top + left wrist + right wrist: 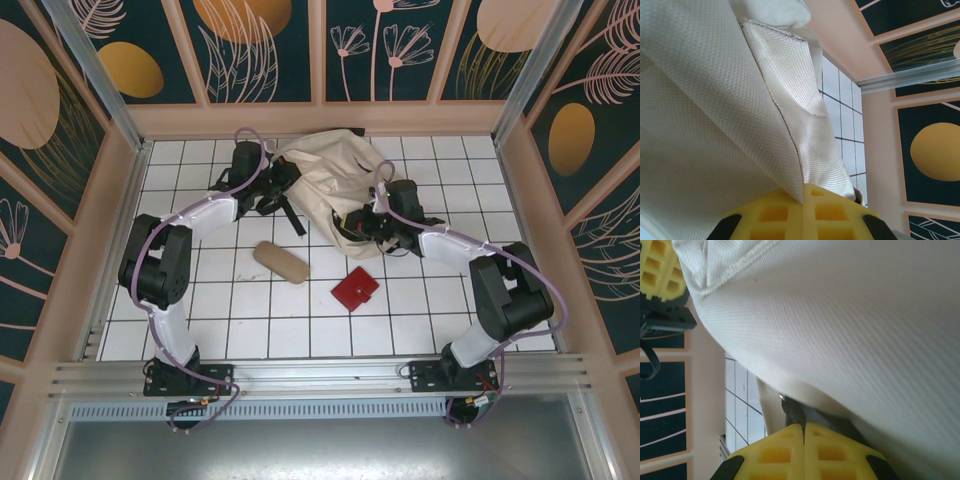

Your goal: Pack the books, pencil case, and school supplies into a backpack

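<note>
Crumpled cream woven-fabric backpack [330, 175], left gripper [802, 192] was clamped on its seam, right gripper [804, 429] clamped on its zip edge, tan rounded soft pouch [282, 262] and flat red square case [355, 289] lay nearby.

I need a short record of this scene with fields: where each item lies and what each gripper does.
backpack: cream fabric, crumpled at the back middle of the tiled table
left gripper: shut on a fold of the backpack's left side
right gripper: shut on the backpack's near right edge, by a dark zip
pencil case: tan pouch on the table, in front of the backpack, apart from it
red square case: on the table, right of the pencil case, not touching it
not yet packed: pencil case, red square case
</note>
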You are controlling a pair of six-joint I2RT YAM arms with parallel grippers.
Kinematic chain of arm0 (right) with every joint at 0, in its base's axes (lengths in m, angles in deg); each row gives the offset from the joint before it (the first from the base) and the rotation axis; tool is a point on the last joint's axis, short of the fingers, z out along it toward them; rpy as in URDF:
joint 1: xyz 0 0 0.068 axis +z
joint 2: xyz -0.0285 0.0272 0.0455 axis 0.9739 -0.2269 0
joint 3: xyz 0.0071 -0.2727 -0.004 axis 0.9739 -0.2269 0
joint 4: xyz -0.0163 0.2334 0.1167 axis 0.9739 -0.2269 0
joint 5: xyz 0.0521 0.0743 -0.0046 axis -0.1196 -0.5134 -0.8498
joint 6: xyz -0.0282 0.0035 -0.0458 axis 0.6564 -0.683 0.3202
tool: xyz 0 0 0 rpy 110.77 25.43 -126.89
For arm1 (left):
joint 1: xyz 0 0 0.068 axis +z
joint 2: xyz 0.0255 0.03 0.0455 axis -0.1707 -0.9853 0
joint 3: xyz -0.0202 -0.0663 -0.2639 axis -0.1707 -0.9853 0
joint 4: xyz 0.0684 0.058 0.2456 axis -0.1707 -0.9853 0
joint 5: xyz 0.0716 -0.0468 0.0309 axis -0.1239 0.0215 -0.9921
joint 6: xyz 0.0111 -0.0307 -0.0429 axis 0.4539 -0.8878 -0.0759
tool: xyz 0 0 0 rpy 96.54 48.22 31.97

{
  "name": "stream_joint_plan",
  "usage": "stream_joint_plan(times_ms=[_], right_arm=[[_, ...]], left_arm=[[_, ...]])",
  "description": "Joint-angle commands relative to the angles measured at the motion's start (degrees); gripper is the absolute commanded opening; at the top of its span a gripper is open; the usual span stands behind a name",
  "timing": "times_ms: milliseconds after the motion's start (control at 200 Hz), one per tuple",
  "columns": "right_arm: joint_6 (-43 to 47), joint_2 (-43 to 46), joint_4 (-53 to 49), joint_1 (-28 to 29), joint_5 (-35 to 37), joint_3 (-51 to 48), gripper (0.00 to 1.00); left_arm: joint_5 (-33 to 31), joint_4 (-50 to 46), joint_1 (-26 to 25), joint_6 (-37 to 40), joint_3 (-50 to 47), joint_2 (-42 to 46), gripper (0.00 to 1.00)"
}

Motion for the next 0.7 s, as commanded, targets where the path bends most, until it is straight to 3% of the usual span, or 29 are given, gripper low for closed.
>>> stream_joint_plan(times_ms=[0, 340, 691], right_arm=[[4.6, 2.9, -10.5, 0.3, 0.7, 1.6, 0.00], [11.2, 8.9, -22.1, -0.9, 5.8, 2.6, 0.00], [14.8, 9.0, -23.7, -1.5, 13.8, 5.8, 0.00]], left_arm=[[-5.3, 4.5, 3.1, 0.7, 3.6, -1.1, 0.00], [-6.8, 2.9, 6.6, 3.1, 8.1, -5.2, 0.00], [-8.6, -1.1, 10.4, 7.2, 11.0, -8.0, 0.00]])
